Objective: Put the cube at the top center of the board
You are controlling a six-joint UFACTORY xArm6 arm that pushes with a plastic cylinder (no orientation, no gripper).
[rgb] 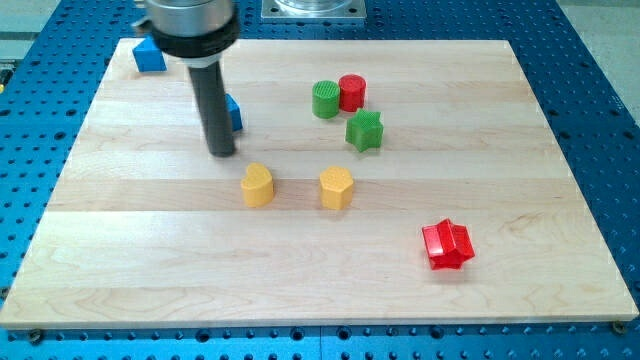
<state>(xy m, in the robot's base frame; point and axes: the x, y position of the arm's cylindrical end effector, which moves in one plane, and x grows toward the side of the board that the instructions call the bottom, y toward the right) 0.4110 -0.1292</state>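
Claw-less, our rod holds nothing, our tip down on the counter, blue cube touching the rod's right side, mostly hidden, upper left of centre, yellow block just below.

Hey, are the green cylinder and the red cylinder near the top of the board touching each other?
Touching. The camera view shows the green cylinder and red cylinder pressed side by side, with no strip of board visible between them.

The blue cube sits flat behind the rod, upper left of centre in the view, partly hidden.
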